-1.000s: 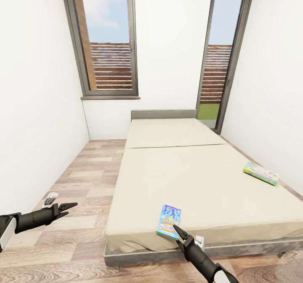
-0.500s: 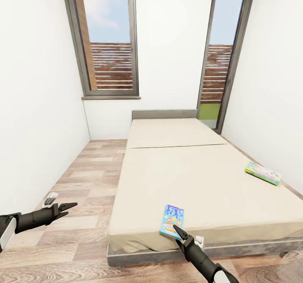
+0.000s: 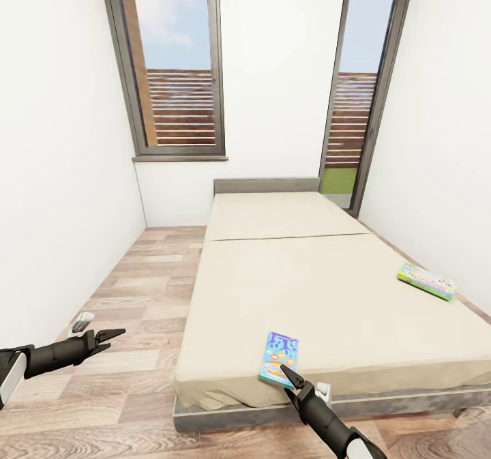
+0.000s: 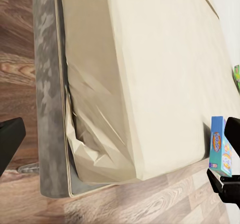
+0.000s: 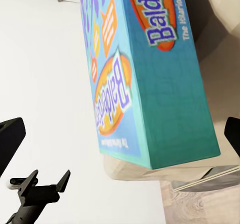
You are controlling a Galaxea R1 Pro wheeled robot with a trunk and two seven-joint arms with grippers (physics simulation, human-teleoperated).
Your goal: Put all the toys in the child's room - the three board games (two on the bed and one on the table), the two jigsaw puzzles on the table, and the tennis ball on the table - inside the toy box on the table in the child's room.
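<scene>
The bed (image 3: 307, 288) has a beige mattress and carries two board games. A blue-purple one (image 3: 278, 358) lies at the front edge, and a green-edged one (image 3: 425, 280) lies near the right side. My right gripper (image 3: 290, 380) is open just in front of the blue-purple game (image 5: 150, 84), whose cover looms close between the fingers without touching them. My left gripper (image 3: 103, 339) is open over the floor left of the bed, holding nothing. The left wrist view takes in the bed's corner (image 4: 75, 149) and the blue-purple game (image 4: 220, 146). The table, toy box, jigsaw puzzles and tennis ball are out of view.
White walls close in on both sides. A window (image 3: 179, 70) and a glass door (image 3: 354, 104) fill the far wall. A strip of wooden floor (image 3: 136, 295) runs along the bed's left side.
The whole picture shifted slightly a second ago, so the camera moved, then settled. Both grippers keep their places and stay open; the games have not moved on the bed.
</scene>
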